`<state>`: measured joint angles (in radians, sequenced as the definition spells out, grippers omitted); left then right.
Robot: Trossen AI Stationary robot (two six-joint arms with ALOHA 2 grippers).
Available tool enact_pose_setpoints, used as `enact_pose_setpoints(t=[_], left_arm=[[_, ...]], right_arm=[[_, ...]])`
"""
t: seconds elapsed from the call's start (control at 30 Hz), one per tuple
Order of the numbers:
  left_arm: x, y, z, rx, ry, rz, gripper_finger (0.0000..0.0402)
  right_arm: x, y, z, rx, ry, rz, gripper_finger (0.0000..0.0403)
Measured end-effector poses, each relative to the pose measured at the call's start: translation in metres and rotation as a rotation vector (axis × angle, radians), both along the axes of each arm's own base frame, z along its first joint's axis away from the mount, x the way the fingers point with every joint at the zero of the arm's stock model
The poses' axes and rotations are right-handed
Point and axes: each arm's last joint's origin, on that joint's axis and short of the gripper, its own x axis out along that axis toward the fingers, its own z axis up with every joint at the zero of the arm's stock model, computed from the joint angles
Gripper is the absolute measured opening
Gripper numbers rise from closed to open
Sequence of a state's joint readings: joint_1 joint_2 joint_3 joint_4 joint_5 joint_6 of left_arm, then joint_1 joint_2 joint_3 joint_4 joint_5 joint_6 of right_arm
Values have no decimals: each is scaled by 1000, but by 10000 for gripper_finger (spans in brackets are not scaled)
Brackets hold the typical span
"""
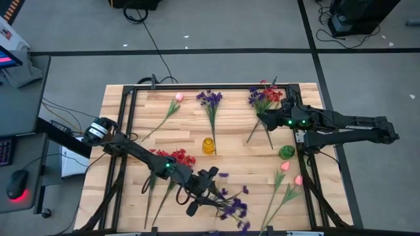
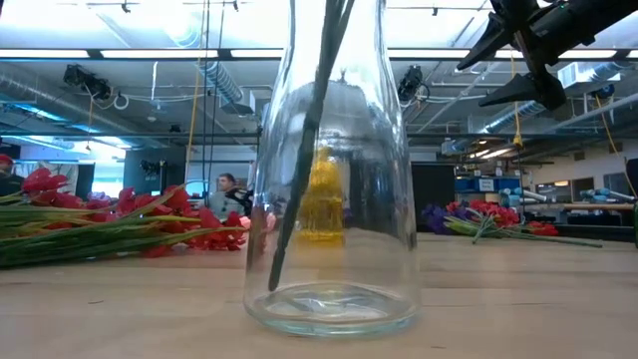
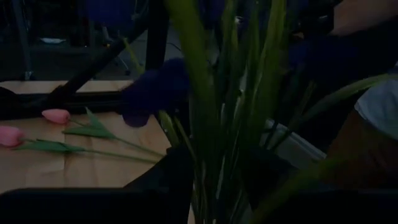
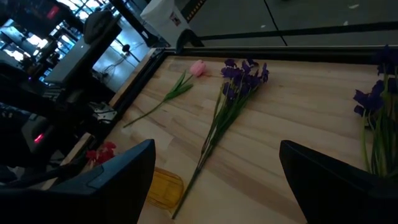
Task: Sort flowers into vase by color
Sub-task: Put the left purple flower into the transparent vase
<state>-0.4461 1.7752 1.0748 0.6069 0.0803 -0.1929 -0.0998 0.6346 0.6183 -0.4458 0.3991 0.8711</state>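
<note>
My left gripper (image 1: 205, 191) is near the table's near edge, shut on a purple flower sprig (image 1: 231, 204). The sprig's green stem (image 2: 299, 170) stands slanted in a clear glass vase (image 2: 334, 299). My right gripper (image 1: 262, 119) hovers open above the far right of the table, next to a bunch of red and purple flowers (image 1: 265, 98) lying flat; it touches nothing. Red flowers (image 1: 172, 157) lie at the left. Pink tulips (image 1: 289, 176) lie at the right. One pink tulip (image 4: 196, 68) and a purple sprig (image 4: 239, 81) lie near the far edge. My left gripper holds the purple sprig by its green stems and leaves (image 3: 208, 168), which pass between the two dark fingers; the view is too dark to show more of the hold. The stem hangs slanted into the clear vase, its lower end (image 2: 273, 284) on the vase's bottom.
A small yellow vase (image 1: 209, 145) stands mid-table and a green vase (image 1: 285, 153) right of it. A black metal frame (image 1: 128, 131) runs along the table's sides. Bare wood lies between the yellow vase and the far pink tulip. People and equipment show in the room beyond.
</note>
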Motion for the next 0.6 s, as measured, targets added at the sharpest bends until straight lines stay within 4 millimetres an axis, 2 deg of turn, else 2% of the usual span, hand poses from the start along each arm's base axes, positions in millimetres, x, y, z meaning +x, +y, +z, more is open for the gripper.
enact_pose_setpoints(t=[0.2,0.33,0.6], left_arm=[[1,2,1,-3,-1,2,133],[-1,6,9,-12,-19,9,133],[-17,20,21,73,134,23,133]], right_arm=[[0,0,0,-3,1,2,352],[0,0,0,-1,2,14,352],[0,1,0,1,5,39,352]])
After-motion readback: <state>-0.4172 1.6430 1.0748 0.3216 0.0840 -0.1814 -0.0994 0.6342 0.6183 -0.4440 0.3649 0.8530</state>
